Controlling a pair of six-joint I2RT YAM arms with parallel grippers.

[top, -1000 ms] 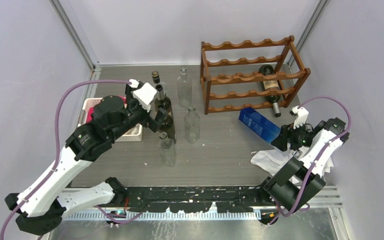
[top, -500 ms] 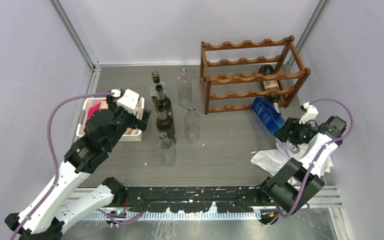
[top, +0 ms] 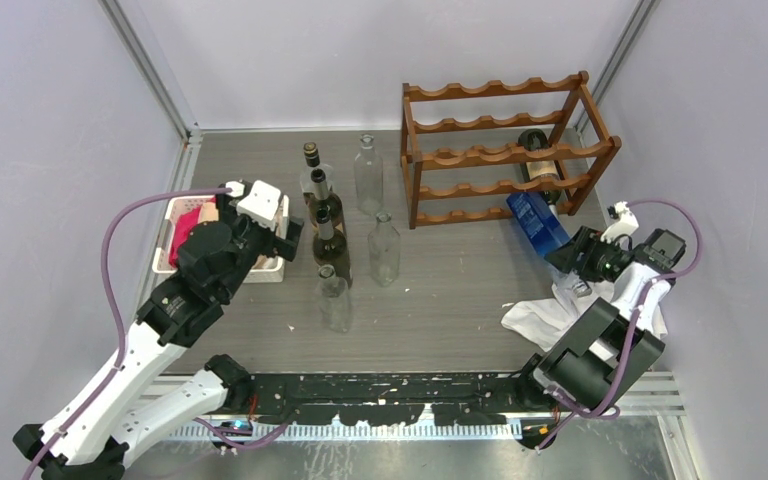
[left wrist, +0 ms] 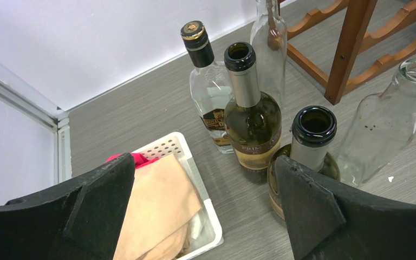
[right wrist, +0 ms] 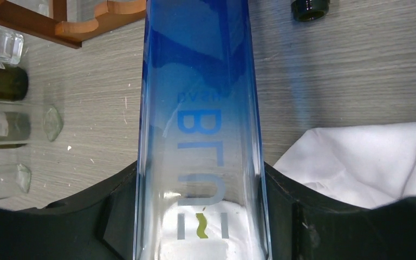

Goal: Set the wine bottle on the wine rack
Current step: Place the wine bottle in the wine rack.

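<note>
The right gripper (top: 568,256) is clenched on the blue wine bottle (top: 534,222), its fingers (right wrist: 116,214) pressed against both flat sides of the glass near one end, as the right wrist view shows. The bottle lies tilted over the right side of the worktop (top: 450,310). Its far end points toward the wine rack (top: 460,156) and sits just beside the near right foot of it, not yet in any cradle. The rack stands at the far right corner of the worktop, and one dark bottle (top: 533,148) lies in it on a lower tier at the right end, neck toward the near edge. A crumpled white cloth (top: 543,316) lies under and beside the right arm, by the worktop's right edge. The left gripper (top: 286,234) is released, jaws spread wide with nothing between them, and it hovers between a white basket (top: 262,270) near the left edge and a cluster of upright bottles in the middle of the worktop. That cluster holds two dark green bottles (left wrist: 253,122), a clear gold-capped bottle (left wrist: 208,92) and several empty clear ones (top: 384,250). The basket holds tan and red cloths (left wrist: 160,200).
</note>
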